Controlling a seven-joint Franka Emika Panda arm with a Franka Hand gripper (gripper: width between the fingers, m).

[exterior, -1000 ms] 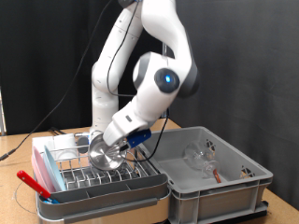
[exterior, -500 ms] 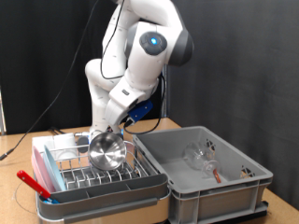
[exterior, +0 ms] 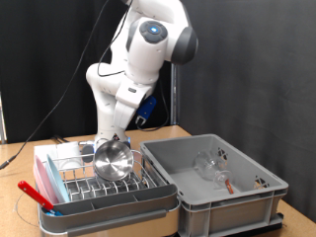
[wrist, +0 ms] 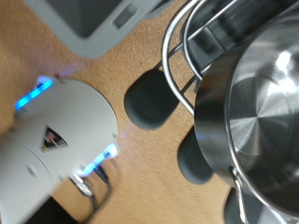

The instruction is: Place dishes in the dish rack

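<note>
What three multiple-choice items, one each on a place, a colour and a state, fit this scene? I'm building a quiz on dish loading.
1. Where is the steel bowl?
A. in the wire rack
B. in the grey crate
C. on the floor

2. What colour is the utensil handle at the exterior view's left?
A. green
B. red
C. white

3. How does the bowl sit?
A. flat, mouth down
B. tipped on its side
C. inside a glass

Answers: 1 A, it rests among the rack's wires; 2 B, the handle shows red; 3 B, its mouth faces sideways. The claw is just above it.
</note>
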